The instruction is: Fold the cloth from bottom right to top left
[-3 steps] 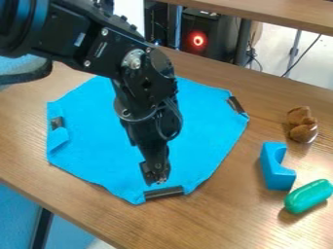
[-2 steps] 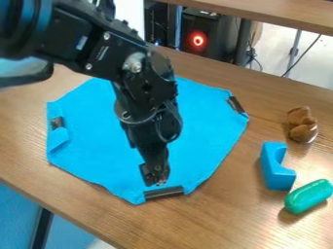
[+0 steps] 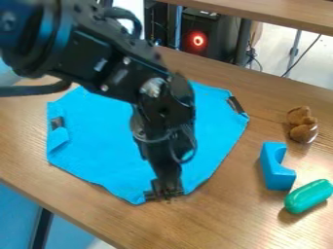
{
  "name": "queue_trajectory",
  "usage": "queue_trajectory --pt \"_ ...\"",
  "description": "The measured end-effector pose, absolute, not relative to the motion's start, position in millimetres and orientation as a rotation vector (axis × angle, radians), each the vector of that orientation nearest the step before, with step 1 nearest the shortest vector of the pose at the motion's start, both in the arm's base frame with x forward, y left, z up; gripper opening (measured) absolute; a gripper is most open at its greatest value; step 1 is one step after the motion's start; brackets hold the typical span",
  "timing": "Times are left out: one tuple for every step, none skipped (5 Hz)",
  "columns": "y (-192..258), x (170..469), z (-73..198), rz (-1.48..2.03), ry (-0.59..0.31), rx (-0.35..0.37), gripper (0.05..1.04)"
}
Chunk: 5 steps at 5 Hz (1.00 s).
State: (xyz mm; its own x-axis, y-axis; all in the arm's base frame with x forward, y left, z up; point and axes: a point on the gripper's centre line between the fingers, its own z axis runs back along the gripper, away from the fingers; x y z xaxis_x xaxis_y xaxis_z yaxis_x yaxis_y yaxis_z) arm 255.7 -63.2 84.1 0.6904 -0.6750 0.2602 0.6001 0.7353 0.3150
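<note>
The black gripper [image 3: 167,197] hangs over the near edge of the blue cloth [image 3: 107,146], right at the dark strip on that edge, which it partly hides. The cloth lies mostly flat, with its corners turned in. One dark patch is on its left side, where a small flap is folded over, and another is at its upper right corner. The arm covers part of the cloth's middle. Whether the gripper touches the near edge cannot be told.
On the wooden table [image 3: 228,228], a blue arch block [image 3: 276,168] and a green rounded object [image 3: 308,196] lie right of the cloth. A brown toy [image 3: 302,124] sits farther back. The table's front edge runs along the lower left.
The gripper has moved slightly right and toward the near edge, from just above the dark strip to over it. The cloth and the objects at the right have not moved.
</note>
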Motion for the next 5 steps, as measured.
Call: queue_trajectory --pt "-73 257 77 -0.737 -0.385 0.235 1.001" --pt "-75 258 65 -0.744 -0.365 0.265 1.001" --pt "-81 258 52 -0.758 -0.355 0.294 1.001" --pt "-83 263 48 -0.765 -0.359 0.321 0.977" --pt "-85 269 45 -0.758 -0.349 0.330 0.699"
